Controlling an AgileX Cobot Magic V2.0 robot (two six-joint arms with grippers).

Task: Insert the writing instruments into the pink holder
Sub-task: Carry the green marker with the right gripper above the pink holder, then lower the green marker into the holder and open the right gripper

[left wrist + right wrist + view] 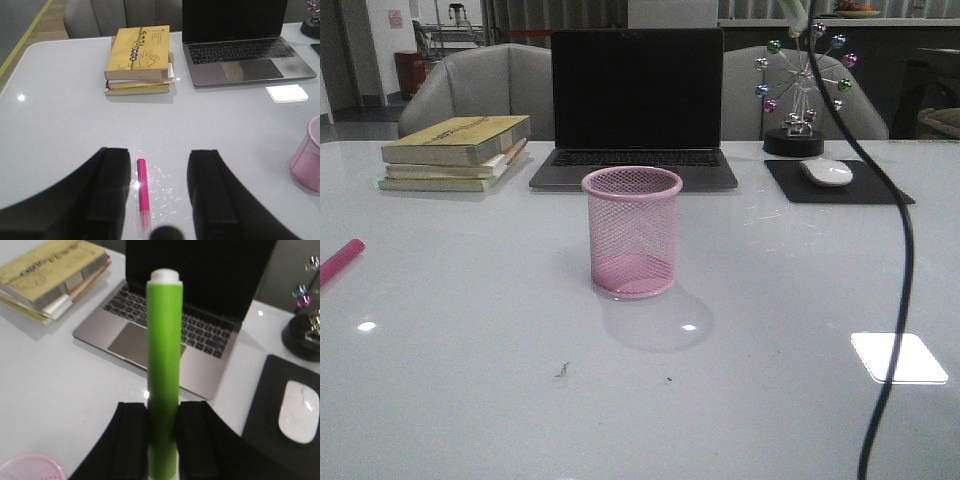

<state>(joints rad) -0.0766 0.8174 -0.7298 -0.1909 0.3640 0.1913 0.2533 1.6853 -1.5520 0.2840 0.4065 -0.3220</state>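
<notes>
Black right claw (162, 450) pinches a smooth green marker (164, 375); left claw (157, 200) spread over pink marker (143, 192); mesh cup (632, 232) upright.

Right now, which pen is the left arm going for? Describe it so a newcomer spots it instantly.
Start at the stack of books left of the laptop. Nearer the robot on the white table, one slim pink pen lies flat between the open left gripper fingers. The only other pen is green, clamped in the right gripper.
</notes>
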